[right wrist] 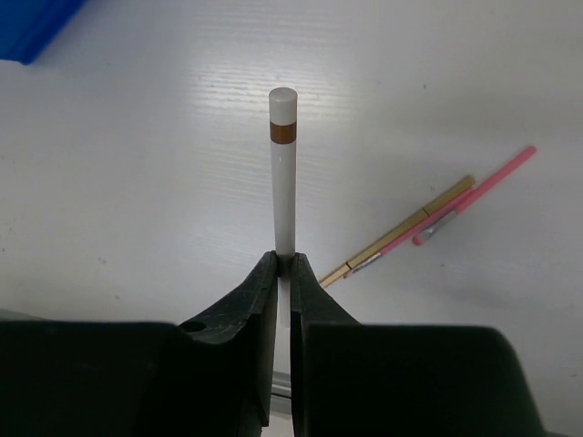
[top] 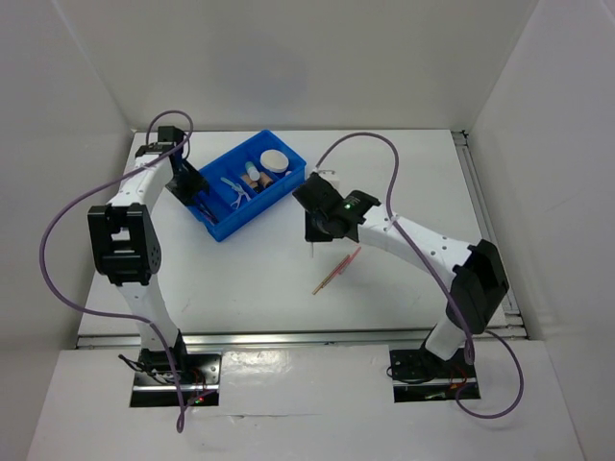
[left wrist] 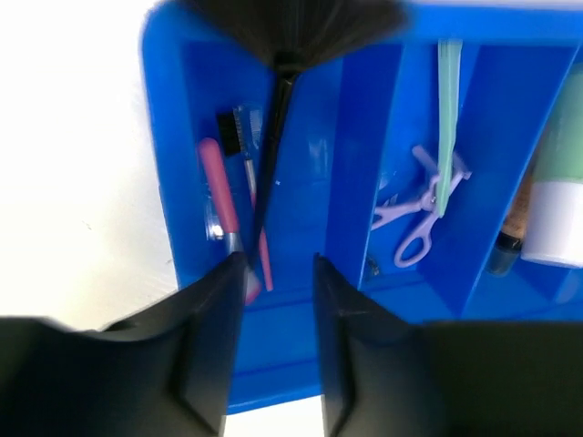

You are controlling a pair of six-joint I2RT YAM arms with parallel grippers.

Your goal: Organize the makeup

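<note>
1. Seen from above, the right gripper [top: 315, 230] hangs over the open white table [top: 404, 182], at about 4 o'clock from the blue bin [top: 264, 206]. The left gripper [top: 189, 182] is moving over the bin's 9 o'clock end.

2. In the right wrist view, the right gripper [right wrist: 283, 264] has its fingers pressed together on the lower end of a white stick [right wrist: 284, 182]. The stick points to 12 o'clock, with a brown band just under its white tip.

3. At about 2 o'clock from those fingertips, a pink pencil [right wrist: 478, 187] and a gold-coloured pencil [right wrist: 410, 228] lie together on the table, both slanting toward 2 o'clock. A third thin piece lies along them, too small to make out. From above, the same loose pencils [top: 338, 270] sit at 5 o'clock from the right gripper, apart from it.

4. In the left wrist view, the left gripper [left wrist: 278, 273] is spread, with nothing between its fingers, above the outermost compartment of the bin [left wrist: 164, 137].

5. That compartment holds a thin black brush [left wrist: 273, 118] with its fanned bristles toward 12 o'clock. At its 9 o'clock side are a second pink pencil [left wrist: 219, 187] and a small comb-headed brush [left wrist: 228, 132].

6. One compartment over, toward 3 o'clock, lies a lilac scissor-handled tool [left wrist: 421, 214]. Beyond it, at the frame's 3 o'clock edge, is a pale tube [left wrist: 556, 200].

7. From above, a round cream compact [top: 276, 160] rests in the bin's 1 o'clock end.
</note>
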